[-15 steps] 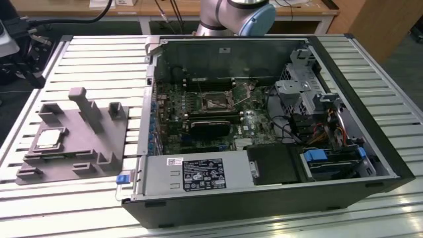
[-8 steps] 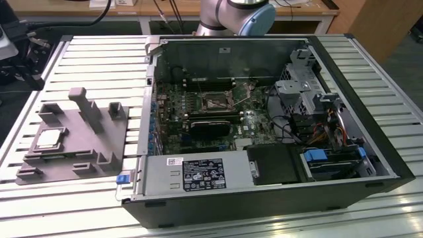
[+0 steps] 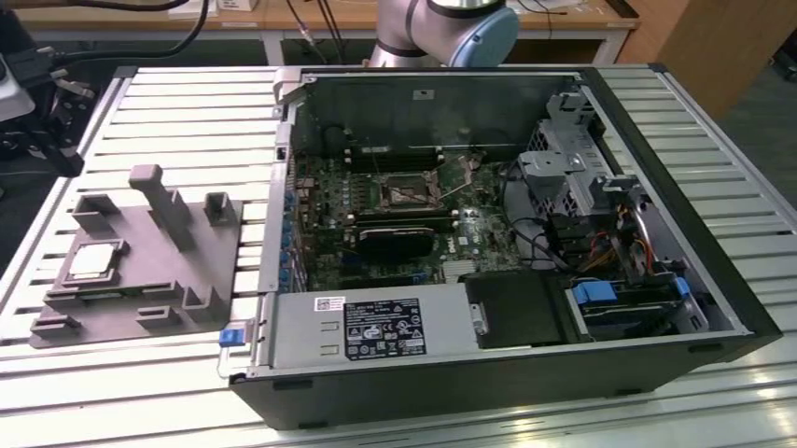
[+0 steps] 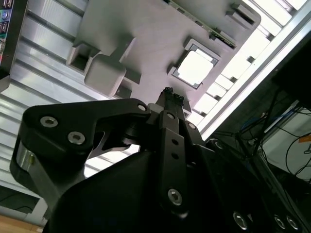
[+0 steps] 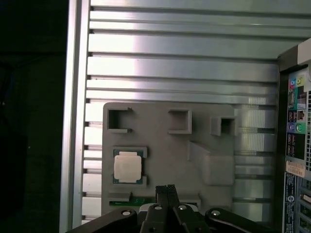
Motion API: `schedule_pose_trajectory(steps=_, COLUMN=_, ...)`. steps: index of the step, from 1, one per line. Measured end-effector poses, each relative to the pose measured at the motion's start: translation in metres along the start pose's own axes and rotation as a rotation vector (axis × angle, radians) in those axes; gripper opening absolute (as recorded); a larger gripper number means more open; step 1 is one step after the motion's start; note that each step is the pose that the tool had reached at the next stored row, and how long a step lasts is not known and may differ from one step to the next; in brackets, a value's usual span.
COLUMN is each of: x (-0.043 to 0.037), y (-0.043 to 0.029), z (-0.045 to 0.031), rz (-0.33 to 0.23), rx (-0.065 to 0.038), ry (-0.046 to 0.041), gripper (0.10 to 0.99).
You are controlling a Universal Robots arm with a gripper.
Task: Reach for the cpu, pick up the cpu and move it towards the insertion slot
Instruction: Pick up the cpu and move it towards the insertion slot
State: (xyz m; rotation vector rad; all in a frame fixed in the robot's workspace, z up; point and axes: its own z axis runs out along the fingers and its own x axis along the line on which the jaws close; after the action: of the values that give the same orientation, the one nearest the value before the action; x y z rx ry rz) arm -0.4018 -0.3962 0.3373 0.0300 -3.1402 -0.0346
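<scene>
The cpu (image 3: 95, 260) sits in the fixture (image 3: 131, 280) beside the case (image 3: 473, 387).

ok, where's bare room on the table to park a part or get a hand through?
Bare slats: the table beyond the grey fixture, on the exterior view's left of the computer case; also the near strip in front of both. Crowded: inside the case around the insertion slot, with cables and a drive cage.
</scene>
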Motion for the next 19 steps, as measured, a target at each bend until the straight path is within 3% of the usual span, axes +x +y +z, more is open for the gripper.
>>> schedule_pose_trajectory(steps=19, x=0.0042, y=-0.0002, z=0.0137, rz=0.0, rx=0.016, ry=0.0002, gripper=0.106)
